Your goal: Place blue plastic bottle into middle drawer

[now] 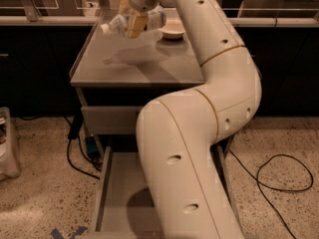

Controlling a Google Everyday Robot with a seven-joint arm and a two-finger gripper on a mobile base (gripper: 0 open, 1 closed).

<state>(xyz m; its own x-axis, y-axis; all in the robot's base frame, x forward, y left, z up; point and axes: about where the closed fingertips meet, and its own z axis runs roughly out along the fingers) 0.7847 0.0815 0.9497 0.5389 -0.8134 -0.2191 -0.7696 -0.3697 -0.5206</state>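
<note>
My gripper (133,20) is at the top of the camera view, above the back left of the cabinet top (144,63). It is shut on the blue plastic bottle (119,23), a clear bottle with a pale label, held tilted with its white cap pointing down-left. The bottle hangs clear of the surface and casts a shadow below it. The middle drawer (114,193) is pulled open near the floor, a grey tray with a bare floor. My white arm crosses in front of it and hides its right half.
A shallow white bowl (172,32) sits at the back of the cabinet top, just right of the gripper. A closed grey drawer front (107,119) lies under the top. Black cables (279,176) trail on the speckled floor at right and left. A white object (7,143) stands far left.
</note>
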